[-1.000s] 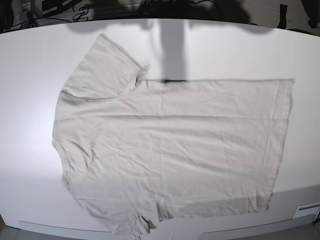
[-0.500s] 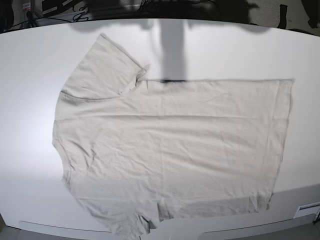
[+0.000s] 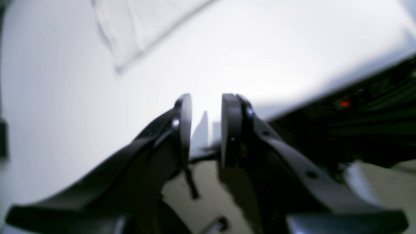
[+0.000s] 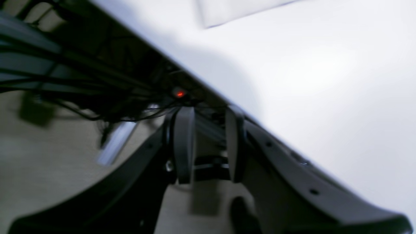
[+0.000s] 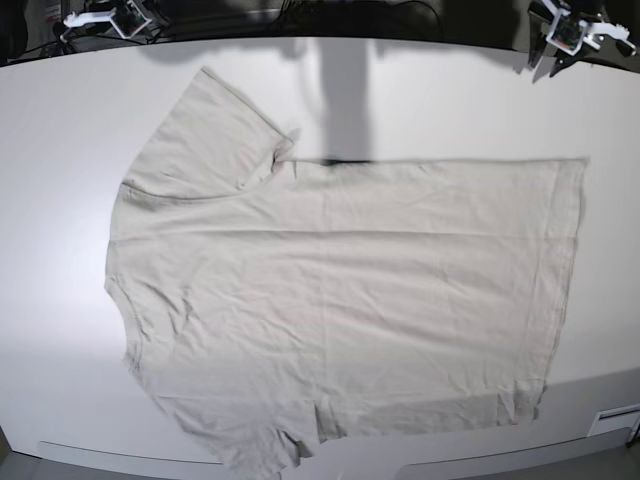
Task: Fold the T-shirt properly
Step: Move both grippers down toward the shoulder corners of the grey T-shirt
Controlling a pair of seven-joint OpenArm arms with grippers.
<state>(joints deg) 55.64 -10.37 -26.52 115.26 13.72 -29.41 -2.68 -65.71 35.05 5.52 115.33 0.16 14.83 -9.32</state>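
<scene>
The T-shirt [image 5: 340, 290] lies spread flat on the white table [image 5: 450, 100], pale beige, with its neck at the left, hem at the right and one sleeve pointing to the far left corner. My left gripper [image 5: 562, 34] hovers at the far right table edge, clear of the cloth. In its wrist view the left gripper [image 3: 206, 100] is open and empty, with a corner of the T-shirt [image 3: 130, 29] ahead. My right gripper [image 5: 104, 18] is at the far left edge. Its own view shows the right gripper [image 4: 209, 130] open, holding nothing, the T-shirt [image 4: 234, 8] far off.
Dark cables and equipment [image 5: 300, 15] run behind the table's far edge. A small white label [image 5: 616, 420] sits at the near right corner. A dark shadow [image 5: 345, 100] falls across the far middle of the table onto the shirt's edge.
Both grippers have come into the base view at the far corners of the table. The T-shirt has not moved.
</scene>
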